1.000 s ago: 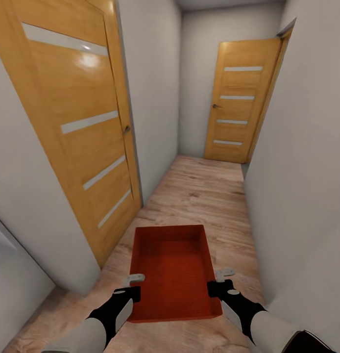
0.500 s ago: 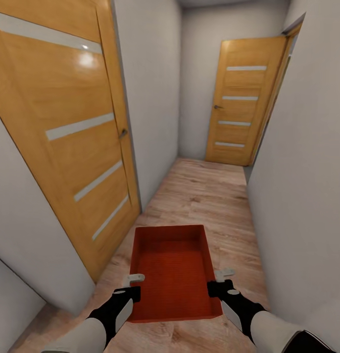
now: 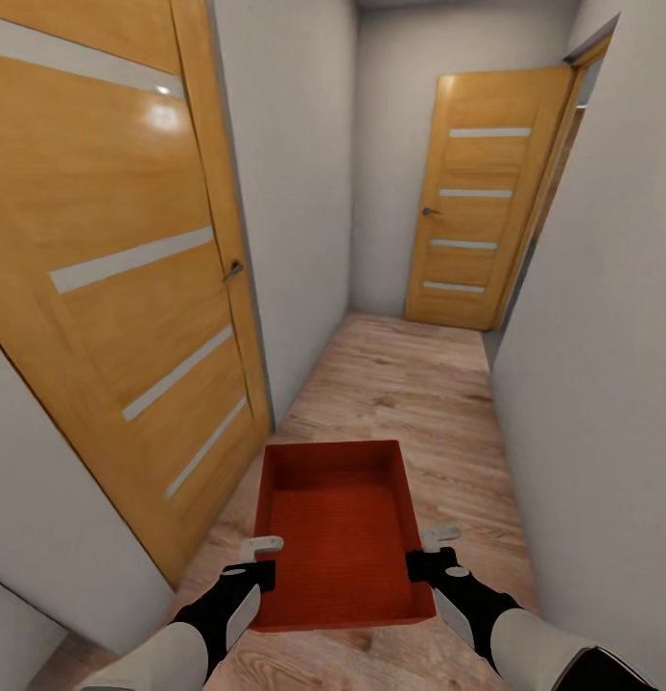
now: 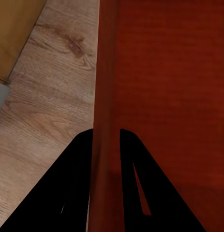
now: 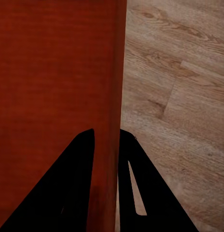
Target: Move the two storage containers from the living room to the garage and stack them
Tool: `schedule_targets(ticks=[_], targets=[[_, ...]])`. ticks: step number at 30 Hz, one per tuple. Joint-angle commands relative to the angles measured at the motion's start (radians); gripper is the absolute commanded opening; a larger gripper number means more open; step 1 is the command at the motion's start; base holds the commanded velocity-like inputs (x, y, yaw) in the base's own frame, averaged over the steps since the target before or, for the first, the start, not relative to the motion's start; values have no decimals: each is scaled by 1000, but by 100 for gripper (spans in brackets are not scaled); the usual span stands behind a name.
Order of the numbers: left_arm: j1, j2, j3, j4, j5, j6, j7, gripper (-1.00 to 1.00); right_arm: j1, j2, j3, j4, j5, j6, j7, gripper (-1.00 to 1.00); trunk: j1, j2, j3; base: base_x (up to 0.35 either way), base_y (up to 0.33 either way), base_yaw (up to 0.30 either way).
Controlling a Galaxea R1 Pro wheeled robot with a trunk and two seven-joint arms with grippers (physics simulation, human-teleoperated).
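I carry one orange-red storage container point(image 3: 338, 528), an open empty tray, level in front of me above a light wood-plank hallway floor. My left gripper point(image 3: 260, 559) is shut on the tray's left wall point(image 4: 104, 96), one finger on each side of it. On the opposite side my right gripper point(image 3: 424, 552) is shut on the right wall point(image 5: 116, 87) in the same way. The second container is out of view.
A narrow corridor runs ahead between pale grey walls. A large closed wooden door point(image 3: 112, 269) stands close on my left. Another wooden door point(image 3: 482, 216) stands at the far end, with an open doorway point(image 3: 554, 182) beside it on the right.
The view has advanced down the corridor: the left door looms larger and nearer, the far door has shifted slightly right. The tray and both grippers keep the same place before me.
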Motion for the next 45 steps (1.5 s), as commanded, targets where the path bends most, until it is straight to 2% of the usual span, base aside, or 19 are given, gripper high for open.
schedule_targets(ticks=[1,15,33,45], targets=[[0,11,-5,-6,-23,7,9,-100,-1,-1,-12,15,-14,-5,-9,-100,1,-1,-1,323,0,0],[0,11,-5,-6,-23,7,9,-100,-1,-2,-12,15,-14,-5,-9,-100,1,-1,-1,323,0,-3],[0,11,-5,-6,-23,7,9,-100,-1,-1,-12,15,-14,-5,-9,-100,1,-1,-1,323,0,-258],[0,11,-5,-6,-23,7,9,-100,-1,-1,-12,16,-14,-5,-9,-100,1,-1,-1,323,0,-23]])
